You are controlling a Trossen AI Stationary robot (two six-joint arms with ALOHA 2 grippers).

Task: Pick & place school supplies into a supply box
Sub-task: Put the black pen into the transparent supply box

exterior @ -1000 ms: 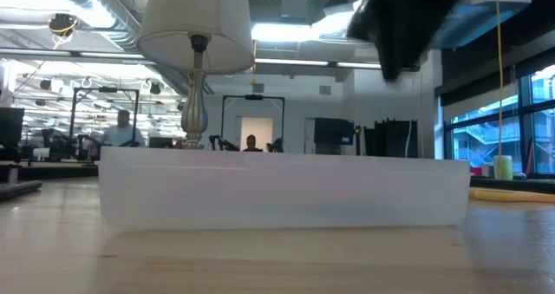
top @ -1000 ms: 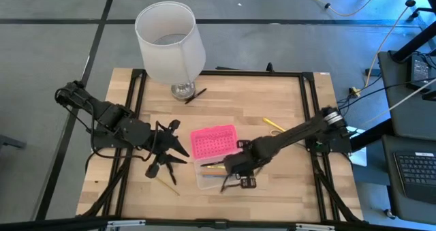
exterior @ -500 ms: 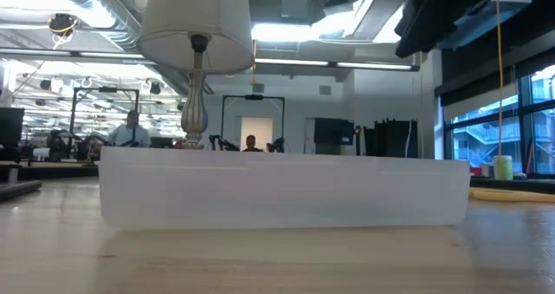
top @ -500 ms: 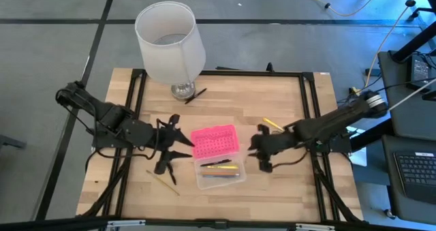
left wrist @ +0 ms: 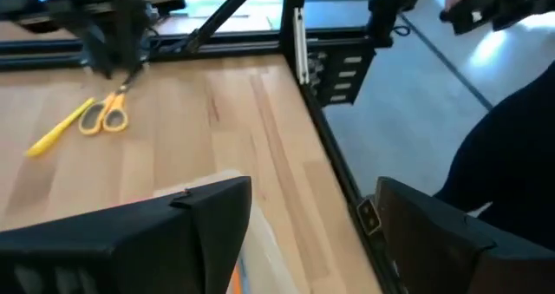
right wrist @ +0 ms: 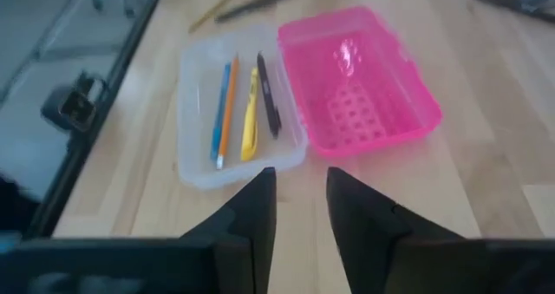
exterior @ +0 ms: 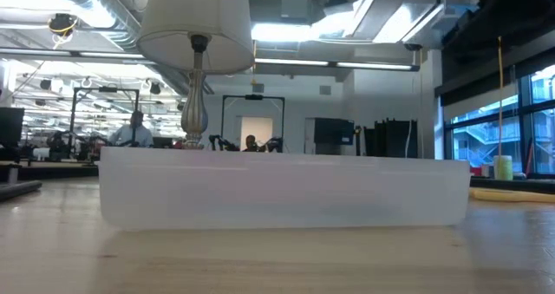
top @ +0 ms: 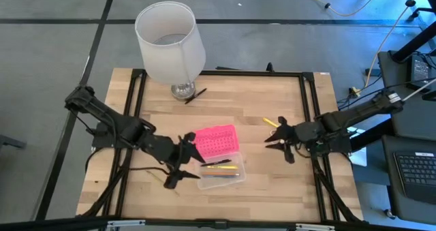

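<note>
Four pens: lying side by side in the clear base of the box (right wrist: 238, 112), a blue one, an orange one, a yellow one and a black one
Box: sits mid-table, pink lid (top: 214, 142) flipped open toward the lamp (top: 170, 43), base toward the front edge
Left gripper (top: 182, 164): right at the box's left end, fingers spread wide, nothing in them
Right gripper (top: 283, 140): off to the right of the box, well apart from it, fingers only a narrow gap apart and holding nothing
Scissors (left wrist: 104, 114): yellow handles, on the wood near the right gripper
Pencil (top: 161, 181): loose on the table, just beside the left gripper
</note>
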